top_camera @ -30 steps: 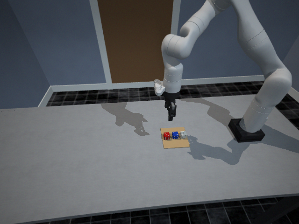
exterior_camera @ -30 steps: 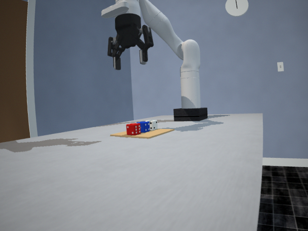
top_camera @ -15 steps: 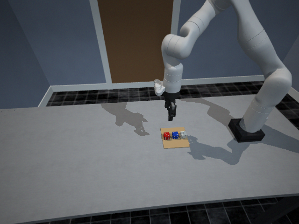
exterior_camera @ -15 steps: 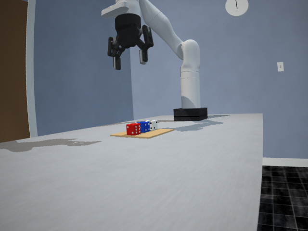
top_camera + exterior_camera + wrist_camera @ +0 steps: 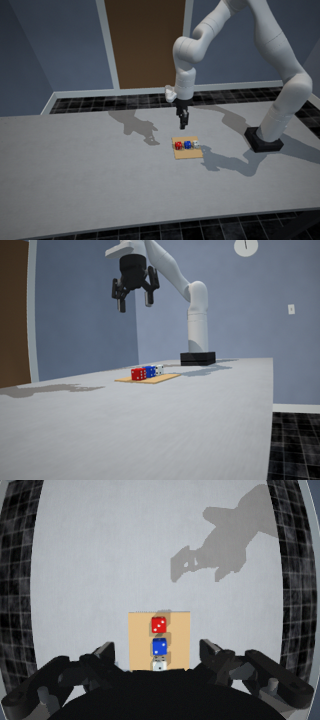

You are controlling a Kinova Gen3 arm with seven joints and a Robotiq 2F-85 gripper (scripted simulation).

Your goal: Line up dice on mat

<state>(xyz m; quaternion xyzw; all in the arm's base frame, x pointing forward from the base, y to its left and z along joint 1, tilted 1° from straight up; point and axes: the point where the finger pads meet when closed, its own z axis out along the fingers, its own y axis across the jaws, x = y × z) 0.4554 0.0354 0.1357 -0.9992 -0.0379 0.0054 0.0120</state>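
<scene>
A tan mat (image 5: 187, 149) lies flat on the grey table. Three dice stand on it in a row: a white die (image 5: 196, 144) nearest the robot's base (image 5: 263, 142), a blue die (image 5: 187, 144) in the middle, a red die (image 5: 178, 145) farthest. The white die sits at the mat's edge toward the base. They show in the exterior view too, as the red die (image 5: 138, 374), blue die (image 5: 149, 371) and white die (image 5: 159, 369), and in the wrist view on the mat (image 5: 159, 642). My gripper (image 5: 134, 303) (image 5: 183, 125) is open and empty, high above the mat.
The arm's black base stands on the table right of the mat. The arm's shadow falls on the table on both sides of the mat. The table's edges are far from the mat.
</scene>
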